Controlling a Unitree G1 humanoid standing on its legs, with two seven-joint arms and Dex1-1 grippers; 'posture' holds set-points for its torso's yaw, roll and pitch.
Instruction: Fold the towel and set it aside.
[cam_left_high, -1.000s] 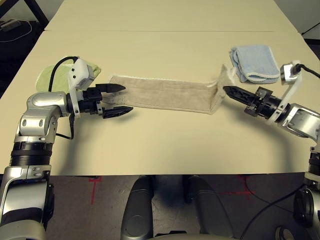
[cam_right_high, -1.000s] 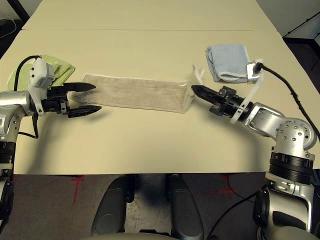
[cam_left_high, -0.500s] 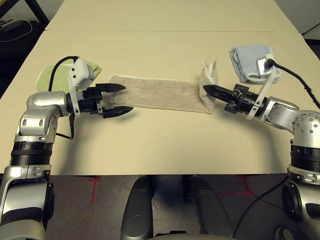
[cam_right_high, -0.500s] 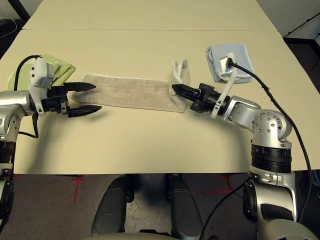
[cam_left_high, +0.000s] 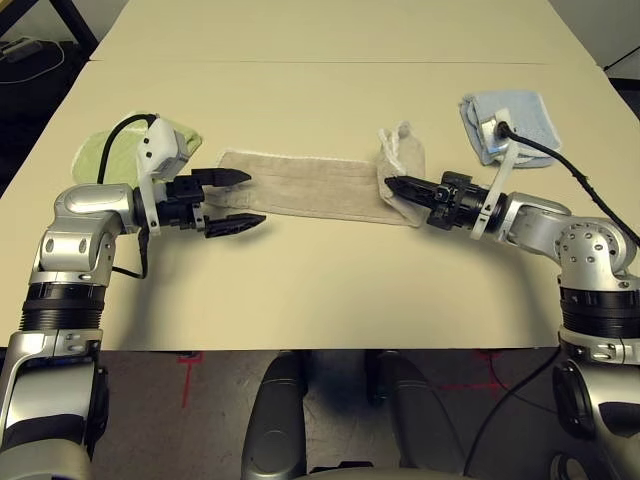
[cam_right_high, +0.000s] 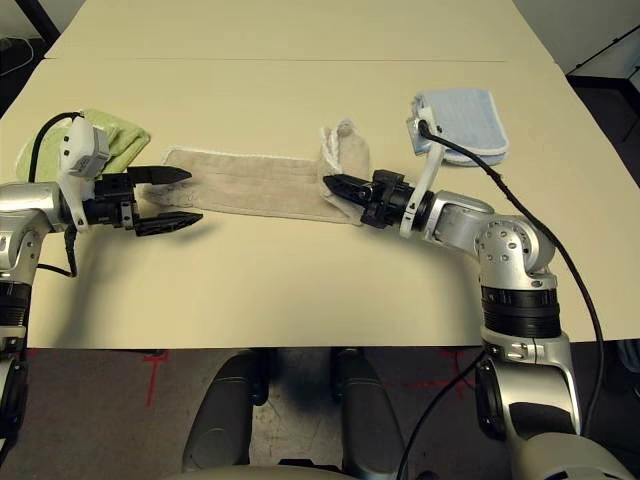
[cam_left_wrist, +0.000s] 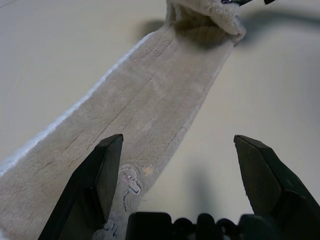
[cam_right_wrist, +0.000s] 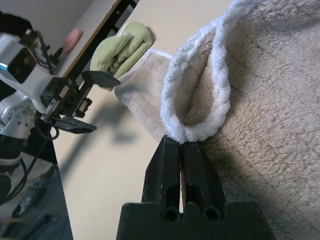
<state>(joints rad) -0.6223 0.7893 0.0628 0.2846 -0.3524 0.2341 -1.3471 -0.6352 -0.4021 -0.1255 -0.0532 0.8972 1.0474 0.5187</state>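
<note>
One towel (cam_left_high: 320, 187) end pinched in right end effector (cam_left_high: 392, 184).

The towel (cam_left_high: 320, 187), beige terry cloth with white stitched edging, lies as a long narrow strip across the bench (cam_left_high: 320, 290). Its right end is lifted and curled back over the strip, apparently pinched; small embroidery marks the left end.

Silver arms with black grippers

Ribbed black bands are ringing each silver forearm; a white camera block (cam_left_high: 160, 150) is sitting on each wrist, a black cable (cam_left_high: 560, 165) trailing away.
</note>
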